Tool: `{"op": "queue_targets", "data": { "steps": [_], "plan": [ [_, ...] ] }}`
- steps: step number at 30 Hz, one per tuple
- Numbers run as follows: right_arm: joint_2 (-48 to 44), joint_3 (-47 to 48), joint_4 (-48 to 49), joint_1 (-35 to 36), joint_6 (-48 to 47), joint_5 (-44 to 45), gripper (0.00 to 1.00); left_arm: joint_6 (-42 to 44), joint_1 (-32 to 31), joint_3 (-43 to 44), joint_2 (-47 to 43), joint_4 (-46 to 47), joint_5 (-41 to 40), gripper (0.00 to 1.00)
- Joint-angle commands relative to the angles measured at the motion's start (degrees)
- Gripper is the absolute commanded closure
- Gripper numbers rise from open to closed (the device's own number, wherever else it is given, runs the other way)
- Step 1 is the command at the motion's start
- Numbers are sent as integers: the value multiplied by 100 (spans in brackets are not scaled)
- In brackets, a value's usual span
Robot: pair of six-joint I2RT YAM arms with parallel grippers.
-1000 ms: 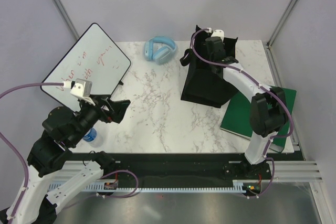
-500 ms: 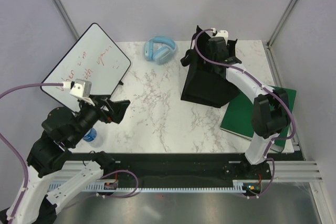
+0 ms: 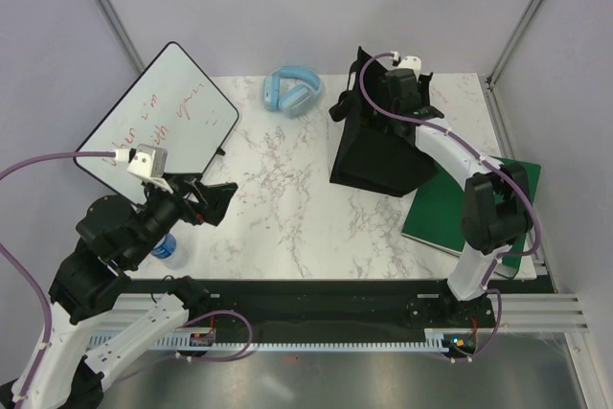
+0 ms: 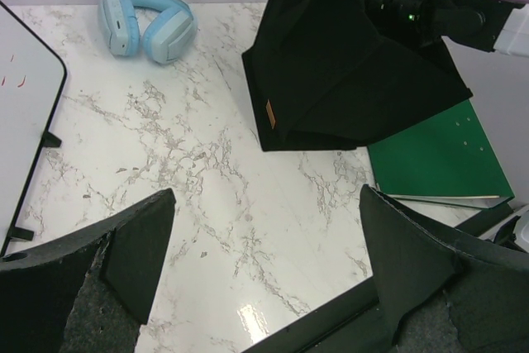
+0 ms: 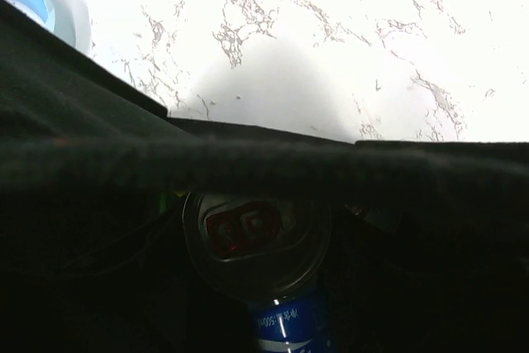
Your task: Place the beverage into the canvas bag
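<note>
One worry: my right gripper (image 3: pixel 391 101), jaws unreadable at the mouth of the canvas bag (image 3: pixel 369 155), could snag its fabric; left gripper (image 3: pixel 218 200) gapes empty.

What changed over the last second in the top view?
The right gripper, at the mouth of the canvas bag, shifted slightly right. The left gripper, headphones, whiteboard and green book stayed put.

Marble table (image 3: pixel 287 208), canvas bag (image 3: pixel 369 155), headphones (image 3: pixel 291 91), green book (image 3: pixel 450 213)
</note>
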Motion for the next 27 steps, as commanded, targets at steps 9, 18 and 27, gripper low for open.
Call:
{"op": "queue_targets", "data": {
  "steps": [9, 18, 27],
  "plan": [
    [-408, 468, -1401, 24, -96, -235, 45, -231, -1, 13, -20, 153, -130, 0],
    [-540, 925, -1946, 24, -254, -332, 36, -670, -1, -119, 102, -426, -946, 0],
    [-637, 1250, -2376, 15, -386, -684, 33, -1487, -1, -250, 85, -998, -1518, 1]
  ]
}}
